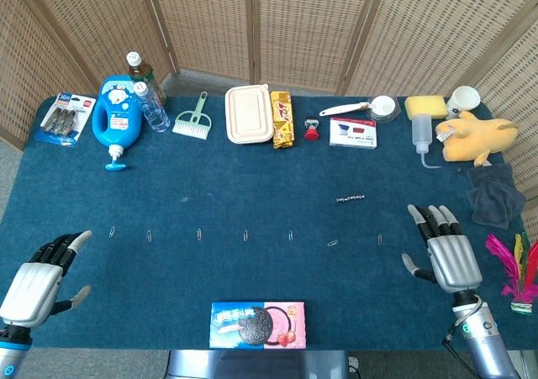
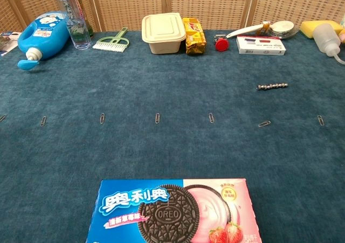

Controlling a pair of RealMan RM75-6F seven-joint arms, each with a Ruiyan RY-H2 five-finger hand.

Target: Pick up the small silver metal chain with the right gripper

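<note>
The small silver metal chain (image 1: 350, 198) lies stretched out on the blue cloth right of centre, and shows in the chest view as the chain (image 2: 271, 85). My right hand (image 1: 443, 251) hovers at the near right edge, fingers spread and empty, well right of and nearer than the chain. At the near left corner my left hand (image 1: 40, 276) is open too, holding nothing. Neither hand shows in the chest view.
A row of paper clips (image 1: 245, 236) crosses the cloth in front of the chain. An Oreo box (image 1: 258, 323) sits at the near edge. Along the back stand a blue bottle (image 1: 117, 116), lunch box (image 1: 248, 113), card box (image 1: 353, 133) and squeeze bottle (image 1: 422, 134); a grey cloth (image 1: 494, 192) lies right.
</note>
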